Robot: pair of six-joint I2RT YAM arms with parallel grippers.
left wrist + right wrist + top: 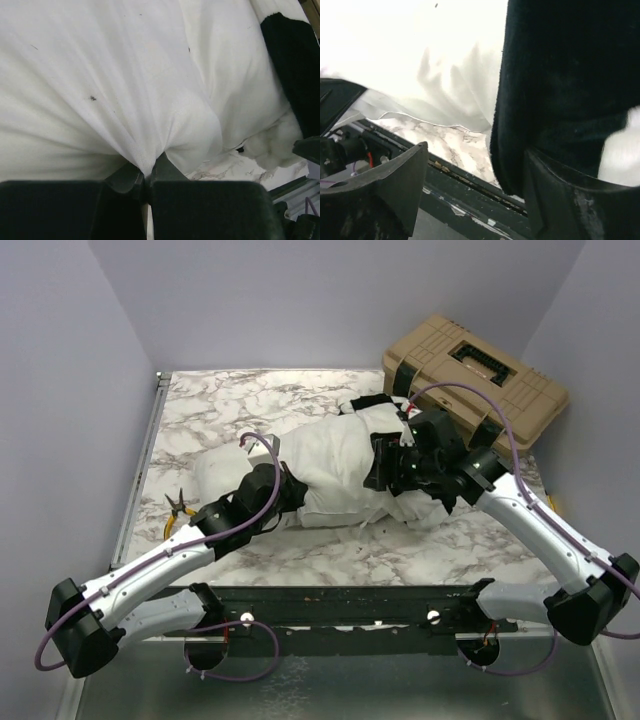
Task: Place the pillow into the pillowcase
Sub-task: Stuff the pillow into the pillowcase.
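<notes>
Left tool (146, 176): clenched, jaws tight on a small pinch of the pillow (125, 75) skin. Draws the cloth into taut folds fanning out from the pinch.
Right tool (475, 162): released, jaws wide apart. Black square of the pillowcase (560, 75) hanging against the inner face of one finger, not gripped. Bare worktop (455, 140) visible through the gap.

Beside the left forearm: pliers (178, 505) with yellow handles, flat on the marble, apart from the pillow.

Middle of the worktop: pillow lying crosswise between the two arms, left end well past the left tool. Pillowcase bunched over the right end, at the right tool, with black patches on both the far and near sides of that end. Judged: mouth of the case partly on, most of the pillow outside. Depth of the end inside the case: cannot tell.

Far right corner: tan toolbox (475, 370), just beyond the cased end.

Risks, judged:
- Case mouth free, nothing holding it. Push from the left likely to shove case and pillow along together, or to slide the mouth off.
- Left pinch takes only skin, not stuffing. Hard push likely to bunch the cloth or pull it out of the jaws.
- Near hem of the case well back from the worktop's front edge. Sag over the edge unlikely.
- Toolbox in the line of travel. Possible jam of the cased end against it.
- Pliers within reach of a left forearm sweep.
</notes>
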